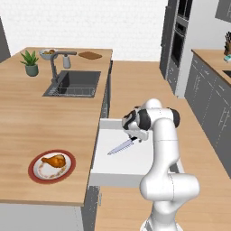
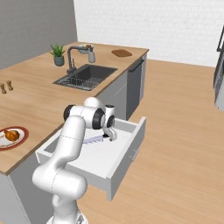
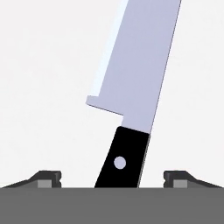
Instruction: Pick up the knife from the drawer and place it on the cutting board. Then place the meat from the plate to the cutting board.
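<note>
- So the wide shallow white drawer with the grey front (image 1: 135, 159) is pulled out of the island, and the small slim knife with the silvery blade and black handle (image 1: 121, 147) is lying flat on its floor, blade pointing away from the arm's hand.
- The white arm is folded down over the drawer, and its two-finger gripper (image 1: 136, 138) sits right at the handle end of the knife. From the right base view, the gripper (image 2: 110, 135) is down inside the drawer (image 2: 124, 151) with the knife (image 2: 94, 139) sticking out to its left.
- Hand view is the clearest one: the knife (image 3: 131, 92) runs up the middle, its black handle sitting between the two dark fingertips (image 3: 48, 177). The jaws are spread wide with clear white drawer floor showing on both sides of the handle, so nothing is gripped; gripper (image 3: 116, 179) is just straddling it.
- The round white plate with the dark red rim (image 1: 34, 169) is on the light wooden countertop (image 1: 40, 122) near the front edge, well left of the drawer, with the golden-brown chicken drumstick (image 1: 54, 160) still on it.
- The small brown wooden cutting board (image 1: 90, 55) is way at the far end of the counter, past the dark sink (image 1: 74, 83) and nothing's on it.
- Also back there: a small green potted plant (image 1: 30, 61), a grey bowl of food (image 1: 47, 53) and the grey tap (image 1: 57, 63).
</note>
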### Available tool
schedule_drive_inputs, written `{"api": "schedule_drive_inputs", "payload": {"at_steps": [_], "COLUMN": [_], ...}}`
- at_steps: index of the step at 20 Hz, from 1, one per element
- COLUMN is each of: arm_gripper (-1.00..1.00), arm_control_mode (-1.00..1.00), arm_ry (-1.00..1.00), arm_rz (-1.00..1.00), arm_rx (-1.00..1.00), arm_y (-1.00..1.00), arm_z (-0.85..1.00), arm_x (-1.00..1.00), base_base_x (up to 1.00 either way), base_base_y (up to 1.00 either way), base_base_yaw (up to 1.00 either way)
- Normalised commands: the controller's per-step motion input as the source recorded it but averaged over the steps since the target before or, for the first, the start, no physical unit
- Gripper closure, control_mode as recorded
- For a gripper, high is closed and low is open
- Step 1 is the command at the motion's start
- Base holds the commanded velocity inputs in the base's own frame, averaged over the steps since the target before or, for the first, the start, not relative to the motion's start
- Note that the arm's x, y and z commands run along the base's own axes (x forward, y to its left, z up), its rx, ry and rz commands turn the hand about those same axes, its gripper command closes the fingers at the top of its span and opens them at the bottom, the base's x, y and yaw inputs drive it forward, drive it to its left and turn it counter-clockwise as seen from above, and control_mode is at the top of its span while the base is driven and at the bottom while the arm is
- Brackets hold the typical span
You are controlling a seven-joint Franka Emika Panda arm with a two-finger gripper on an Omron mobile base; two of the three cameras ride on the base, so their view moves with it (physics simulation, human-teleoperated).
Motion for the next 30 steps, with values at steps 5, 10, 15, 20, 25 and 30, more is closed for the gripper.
{"api": "schedule_drive_inputs", "payload": {"at_steps": [5,10,15,20,25,30], "arm_gripper": [1.0,1.0,1.0,1.0,1.0,1.0], "arm_control_mode": [-1.0,-1.0,-1.0,-1.0,-1.0,-1.0], "arm_ry": [0.0,0.0,0.01,0.0,0.0,0.02], "arm_rz": [0.0,-0.08,-0.09,-0.1,-0.07,-0.13], "arm_rx": [0.0,0.01,0.09,0.12,0.03,0.0], "arm_y": [0.02,-0.12,-0.34,-0.5,-0.36,-0.33], "arm_z": [-0.01,0.32,0.82,0.77,0.92,0.98], "arm_x": [-0.18,-0.07,-0.15,-0.5,-0.69,-0.75], "base_base_x": [0.0,0.0,0.0,0.0,0.0,0.0], "base_base_y": [0.0,0.0,0.0,0.0,0.0,0.0], "base_base_yaw": [0.0,0.0,0.0,0.0,0.0,0.0]}}
